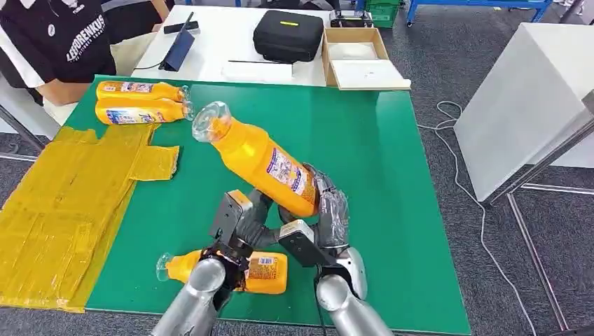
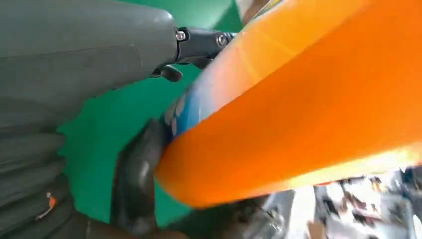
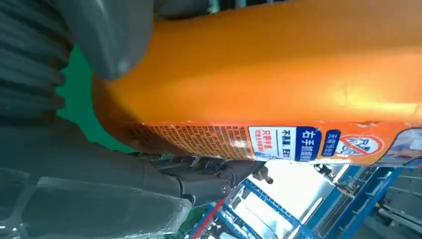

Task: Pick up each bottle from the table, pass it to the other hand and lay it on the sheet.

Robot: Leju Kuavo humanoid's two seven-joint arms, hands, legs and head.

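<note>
An orange bottle [image 1: 259, 157] hangs tilted above the green table [image 1: 392, 175], its clear cap pointing up and to the far left. My right hand [image 1: 330, 210] grips it by the base end, and the label side [image 3: 278, 74] runs past that hand [image 3: 74, 189]. My left hand [image 1: 242, 224] reaches in under the same end. Its thumb [image 2: 99, 50] and a dark finger [image 2: 139, 174] lie on opposite sides of the bottle [image 2: 308, 114]. A second bottle [image 1: 178, 266] lies at the table's front, partly hidden by my left arm. Two more bottles [image 1: 136, 89] [image 1: 136, 112] lie side by side at the far left corner. The yellow sheet [image 1: 63, 203] covers the left side.
A person in a black shirt [image 1: 56, 42] sits at the far left corner. Behind the green table a white table carries a black case [image 1: 287, 35] and a cardboard box [image 1: 354, 49]. A white cabinet [image 1: 532, 105] and a floor cable [image 1: 455, 161] are on the right.
</note>
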